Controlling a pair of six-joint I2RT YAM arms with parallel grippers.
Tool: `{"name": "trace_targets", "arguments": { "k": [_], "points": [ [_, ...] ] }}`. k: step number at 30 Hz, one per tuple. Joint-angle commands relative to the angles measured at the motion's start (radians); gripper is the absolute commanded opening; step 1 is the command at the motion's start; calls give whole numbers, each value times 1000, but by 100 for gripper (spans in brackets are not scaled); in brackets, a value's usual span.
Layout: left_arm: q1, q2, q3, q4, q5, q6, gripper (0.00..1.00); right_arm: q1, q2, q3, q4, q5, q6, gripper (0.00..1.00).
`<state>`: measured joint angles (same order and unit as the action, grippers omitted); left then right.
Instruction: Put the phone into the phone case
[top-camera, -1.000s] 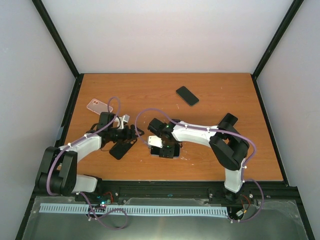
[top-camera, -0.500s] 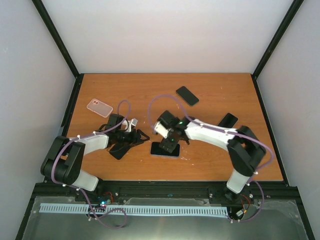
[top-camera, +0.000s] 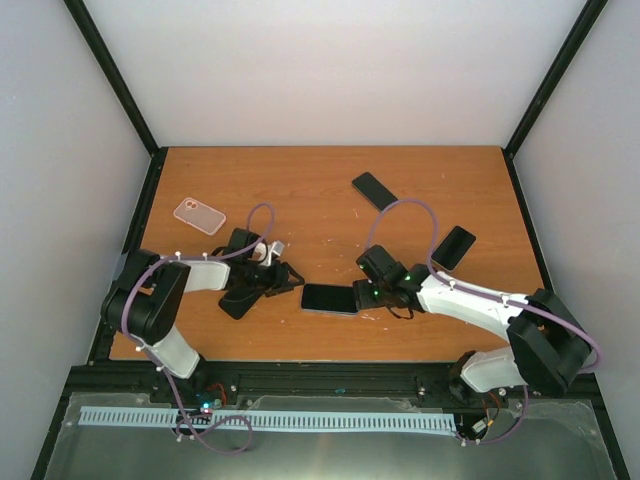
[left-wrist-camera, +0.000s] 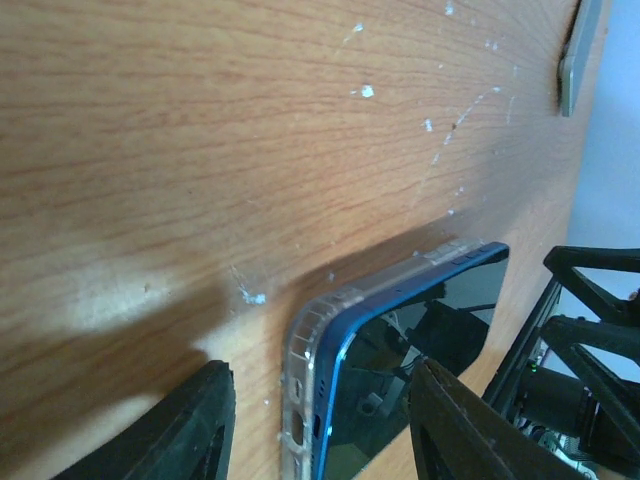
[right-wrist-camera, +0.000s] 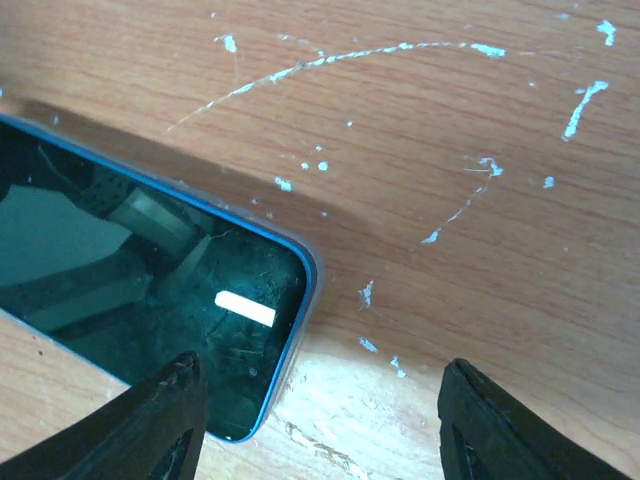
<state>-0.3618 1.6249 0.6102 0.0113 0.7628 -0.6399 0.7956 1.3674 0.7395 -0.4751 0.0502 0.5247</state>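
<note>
A blue-edged phone lies screen up at the table's middle. In the left wrist view its near end sits inside a clear case whose rim wraps the corner. My left gripper is open at the phone's left end, its fingers on either side of that corner, gripper. My right gripper is open at the phone's right end. In the right wrist view the phone's corner lies by the left finger, gripper.
A black case or phone lies under my left arm. A pink case is at the far left, a black phone at the back, and another black one to the right. The wood is scratched.
My right arm has swung off the top of the phone to its right end and risen a little. My left gripper has moved right to the phone's left end. The phone has stayed put.
</note>
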Motion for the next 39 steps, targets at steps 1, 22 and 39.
{"name": "trace_targets", "arguments": {
  "k": [1, 22, 39],
  "points": [
    [-15, 57, 29, 41, -6, 30, 48, 4, -19, -22, 94, 47, 139, 62],
    [-131, 124, 92, -189, -247, 63, 12, 51, 131, -85, 242, 15, 207, 45],
    [-175, -53, -28, -180, -269, -72, 14, 27, 123, -69, 340, 121, -6, 48]
  ]
}}
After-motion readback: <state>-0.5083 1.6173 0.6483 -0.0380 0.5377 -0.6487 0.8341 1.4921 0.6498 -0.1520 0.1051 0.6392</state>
